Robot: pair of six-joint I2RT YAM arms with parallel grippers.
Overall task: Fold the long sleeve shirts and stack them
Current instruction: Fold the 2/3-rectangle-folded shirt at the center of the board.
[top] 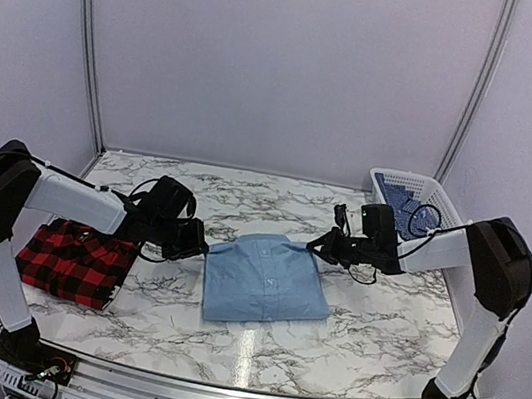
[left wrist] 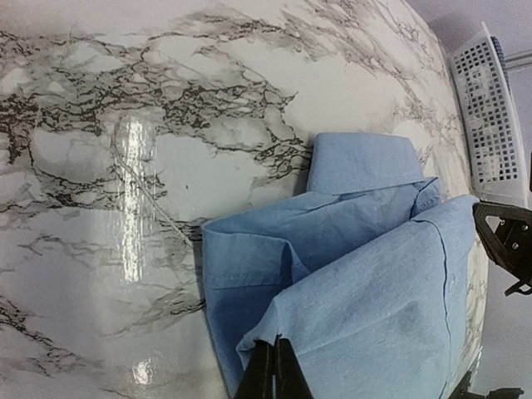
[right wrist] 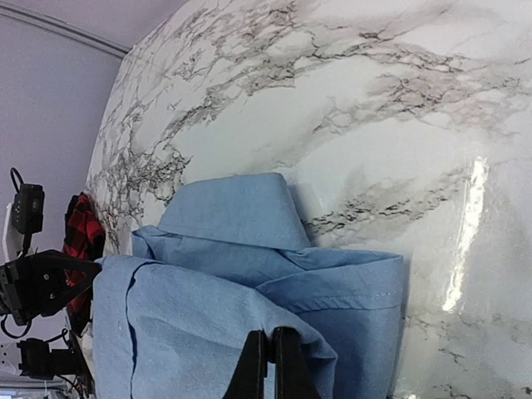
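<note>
Currently the light blue shirt [top: 263,282] is seen mid-frame on the counter [top: 379,319], its top layer pinched by left claw [top: 194,241] and right claw [top: 319,246], both clamped shut, presumably for an even fold. The plaid shirt [top: 73,265] is noted lower left.

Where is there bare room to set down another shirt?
Free: the far strip of the table between the light blue shirt and back wall, and the near strip before it. Crowded: the plaid shirt at left, the basket far right, and the left gripper and right gripper shut on the light blue shirt's far corners.
</note>
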